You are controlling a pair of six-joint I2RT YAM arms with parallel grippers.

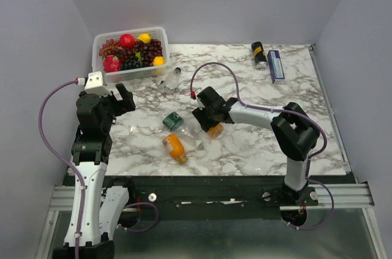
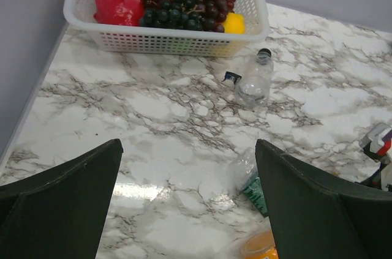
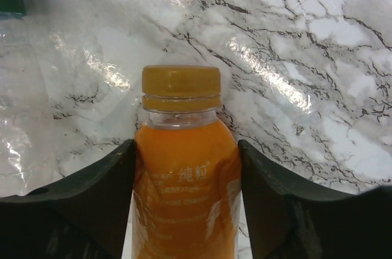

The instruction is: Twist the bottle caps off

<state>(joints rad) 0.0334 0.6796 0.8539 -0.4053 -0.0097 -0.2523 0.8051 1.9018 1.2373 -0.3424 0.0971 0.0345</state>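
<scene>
My right gripper (image 1: 211, 124) is shut on an orange juice bottle (image 3: 187, 185), its fingers (image 3: 98, 191) pressed against both sides of the body, just below the orange cap (image 3: 181, 87). That bottle also shows in the top view (image 1: 215, 129), low over the table. A second orange bottle (image 1: 175, 147) lies in front of a clear bottle with a green label (image 1: 174, 120). Another clear bottle (image 2: 254, 81) with a dark cap (image 2: 264, 56) lies near the basket. My left gripper (image 2: 187, 149) is open and empty above the table's left side (image 1: 122, 101).
A white basket (image 1: 101, 45) of fruit stands at the back left. A black can (image 1: 258, 55) and a blue box (image 1: 275, 65) lie at the back right. The green-label bottle (image 2: 254, 188) lies on the table, well away from my left gripper.
</scene>
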